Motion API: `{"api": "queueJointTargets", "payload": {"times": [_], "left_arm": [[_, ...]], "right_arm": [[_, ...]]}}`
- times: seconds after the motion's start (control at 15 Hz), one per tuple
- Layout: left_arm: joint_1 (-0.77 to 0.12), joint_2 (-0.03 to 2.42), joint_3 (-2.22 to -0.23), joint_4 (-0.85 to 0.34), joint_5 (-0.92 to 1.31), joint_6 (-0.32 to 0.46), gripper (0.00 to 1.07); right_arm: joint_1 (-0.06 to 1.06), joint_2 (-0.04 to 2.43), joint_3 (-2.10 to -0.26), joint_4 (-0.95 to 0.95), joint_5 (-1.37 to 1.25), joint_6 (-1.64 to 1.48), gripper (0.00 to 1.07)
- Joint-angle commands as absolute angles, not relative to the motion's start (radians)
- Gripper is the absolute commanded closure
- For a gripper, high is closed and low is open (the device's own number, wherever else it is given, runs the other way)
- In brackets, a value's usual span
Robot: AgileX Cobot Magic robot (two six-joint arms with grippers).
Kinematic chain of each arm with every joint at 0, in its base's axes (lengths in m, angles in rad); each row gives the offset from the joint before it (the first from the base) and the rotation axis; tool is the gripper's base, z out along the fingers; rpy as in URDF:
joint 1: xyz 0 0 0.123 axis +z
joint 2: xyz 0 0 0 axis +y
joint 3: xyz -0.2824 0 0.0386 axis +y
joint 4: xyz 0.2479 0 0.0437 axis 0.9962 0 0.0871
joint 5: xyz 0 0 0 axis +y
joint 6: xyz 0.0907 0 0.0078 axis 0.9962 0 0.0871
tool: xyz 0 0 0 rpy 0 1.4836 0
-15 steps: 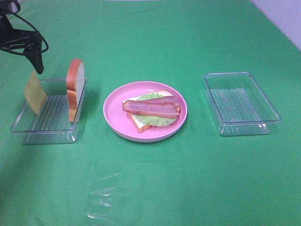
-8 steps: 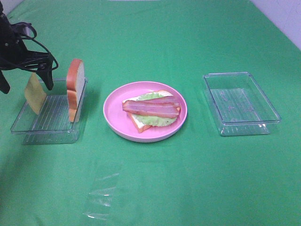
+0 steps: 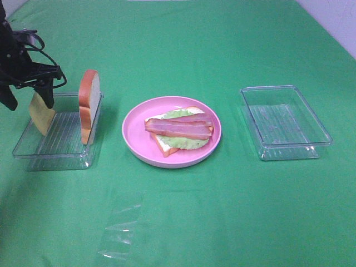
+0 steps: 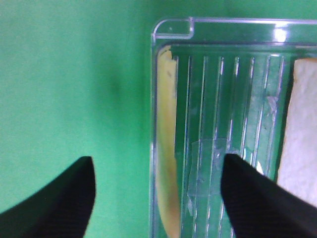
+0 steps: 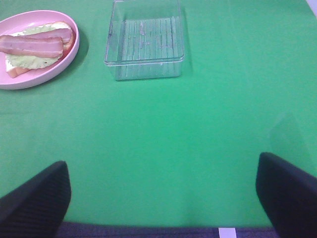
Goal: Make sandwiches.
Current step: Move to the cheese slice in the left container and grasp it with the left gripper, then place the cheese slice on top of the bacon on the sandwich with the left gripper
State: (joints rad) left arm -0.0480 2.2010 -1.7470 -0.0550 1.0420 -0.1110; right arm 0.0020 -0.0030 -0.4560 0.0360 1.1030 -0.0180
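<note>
On the pink plate point(image 3: 130, 133) lies an open sandwich: a bread slice point(image 3: 164, 147) under a lettuce leaf point(image 3: 186, 142) and bacon strips point(image 3: 178, 128). A yellow cheese square point(image 3: 41, 115) leans on edge against the outer wall of the left clear tray point(image 3: 55, 151). A second bread slice point(image 3: 89, 103) stands upright at that tray's inner wall. My left gripper point(image 3: 28, 99) is open and straddles the cheese top; in the left wrist view the cheese point(image 4: 166, 148) stands between the fingertips point(image 4: 74, 193) without touching them. My right gripper point(image 5: 161, 168) is open over bare cloth.
An empty clear tray point(image 3: 320, 134) sits on the right of the green cloth, also seen as the tray point(image 5: 143, 69) in the right wrist view. A crumpled clear film point(image 3: 119, 228) lies near the front edge. The table's right far corner ends at a pale wall.
My left gripper came down from the far left corner over the cheese, and its jaws have narrowed around it. The right arm has not moved.
</note>
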Motion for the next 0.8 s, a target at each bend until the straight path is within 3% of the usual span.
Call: {"api": "queueJointTargets", "payload": {"times": [0.07, 0.13, 0.2, 0.8], "left_arm": [[-0.049, 2.204, -1.739, -0.05, 1.03, -0.136, 0.78], [-0.049, 2.204, -1.739, -0.05, 1.03, -0.14, 0.86], [-0.049, 2.204, -1.739, -0.05, 1.03, -0.142, 1.06], [-0.049, 2.147, -1.76, -0.079, 1.048, -0.142, 1.07]], "right_arm": [[0.001, -0.036, -0.452, 0.037, 1.098, -0.033, 0.11], [0.001, -0.036, -0.452, 0.037, 1.098, -0.033, 0.11], [0.001, -0.036, -0.452, 0.037, 1.098, -0.033, 0.11], [0.001, -0.036, -0.452, 0.037, 1.098, -0.033, 0.11]]}}
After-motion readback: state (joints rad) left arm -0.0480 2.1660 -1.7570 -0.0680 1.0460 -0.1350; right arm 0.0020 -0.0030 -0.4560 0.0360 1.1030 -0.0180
